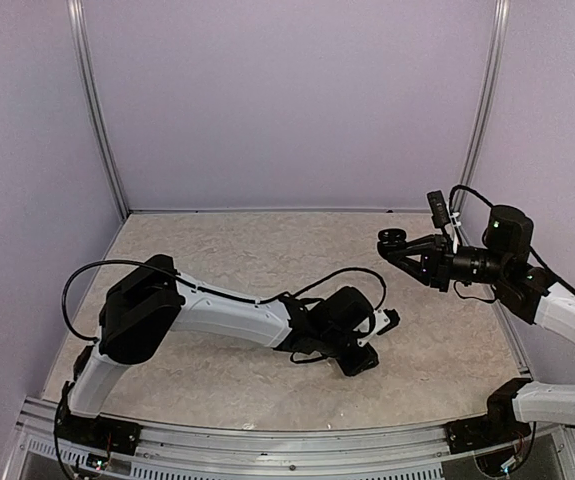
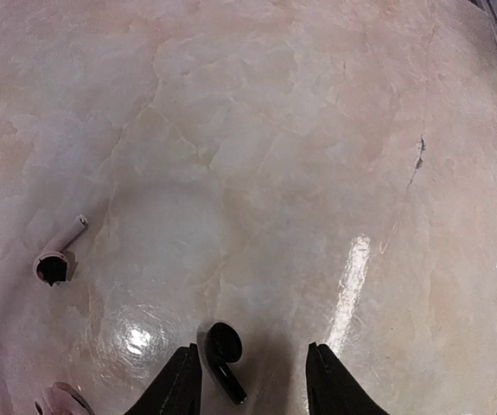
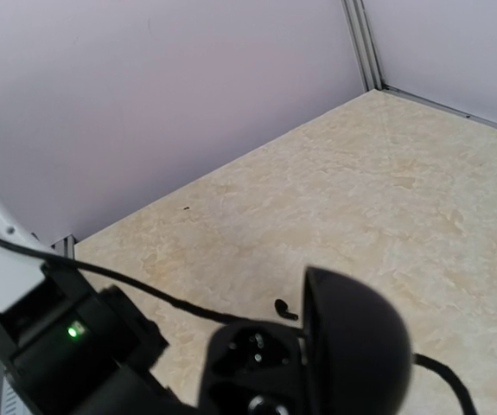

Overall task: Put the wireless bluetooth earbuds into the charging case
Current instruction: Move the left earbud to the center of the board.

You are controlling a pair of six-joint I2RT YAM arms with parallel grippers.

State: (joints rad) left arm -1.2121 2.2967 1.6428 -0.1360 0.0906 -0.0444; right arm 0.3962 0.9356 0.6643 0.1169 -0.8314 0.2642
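A glossy black earbud [image 2: 224, 359] with a short stem lies on the marbled table between the fingers of my left gripper [image 2: 252, 382]. It rests close to the left finger [image 2: 179, 385], and the jaws stand apart, not clamped on it. In the top view the left gripper [image 1: 385, 320] is low over the table's middle right. A pale, almost see-through earbud [image 2: 58, 255] lies further left. My right gripper [image 1: 412, 252] holds the black charging case [image 1: 394, 239] up in the air at the right. Its lid [image 3: 356, 346] is open and the sockets [image 3: 257, 350] show. Beyond the case a black earbud [image 3: 284, 309] lies on the table.
Another pale piece [image 2: 58, 399] shows at the bottom left edge of the left wrist view. The left arm's black cable [image 1: 97, 270] loops over the table. Purple walls with aluminium posts [image 1: 97, 110] close in the back and sides.
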